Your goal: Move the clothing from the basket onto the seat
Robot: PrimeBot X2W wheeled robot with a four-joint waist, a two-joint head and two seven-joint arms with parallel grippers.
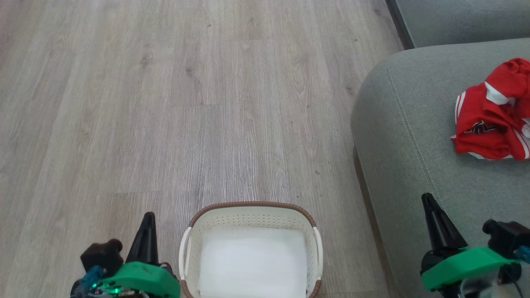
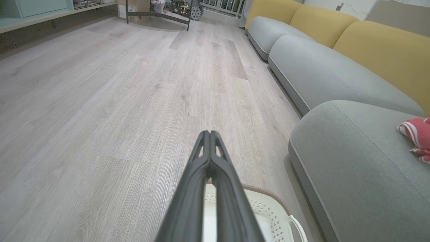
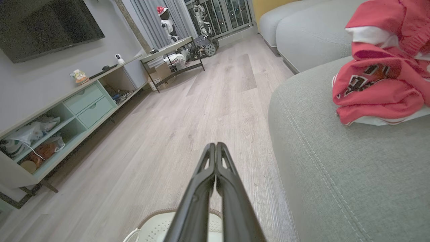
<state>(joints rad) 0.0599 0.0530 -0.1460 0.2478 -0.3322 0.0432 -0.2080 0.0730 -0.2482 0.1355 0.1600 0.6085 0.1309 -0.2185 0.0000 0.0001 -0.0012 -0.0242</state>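
Clothing on seat, basket on floor, likely lined, left gripper, right gripper closed

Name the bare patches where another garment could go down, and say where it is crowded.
The seat is bare from its rounded edge and stitched seam across to the clothing, which crowds the right side. The basket has a bare white bottom. The floor left of the seat is open boards.

Red clothing with white stripes and dark lettering, grey-green seat, cream perforated basket rimmed brown, pale wood-grain floor.
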